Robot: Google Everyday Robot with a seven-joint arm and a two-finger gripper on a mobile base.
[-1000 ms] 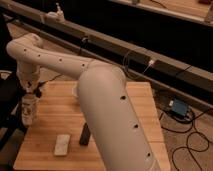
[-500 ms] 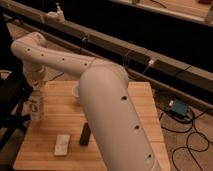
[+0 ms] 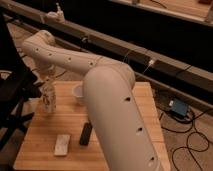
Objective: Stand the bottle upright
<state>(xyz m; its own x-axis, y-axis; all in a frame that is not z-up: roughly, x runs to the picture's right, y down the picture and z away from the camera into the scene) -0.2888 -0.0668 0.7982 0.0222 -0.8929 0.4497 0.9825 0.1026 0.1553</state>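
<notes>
The big white arm [image 3: 107,95] sweeps across from the near right and reaches over to the far left side of the wooden counter [image 3: 120,150]. At its end the gripper [image 3: 48,89] hangs down over the counter's left edge, fingers pressed together. I can't tell if it's touching the wood. Just right of it, partly behind the arm's elbow, sits a white cup [image 3: 78,92], apart from the gripper. Closer to me on the counter lie two flat things side by side: a black remote [image 3: 86,133] and, to its left, a white rectangular block [image 3: 62,144], the two near each other but not touching. A dark chair [image 3: 15,95] stands off the counter's left side. On the floor to the right, a small blue box [image 3: 178,107] sits among cables.
</notes>
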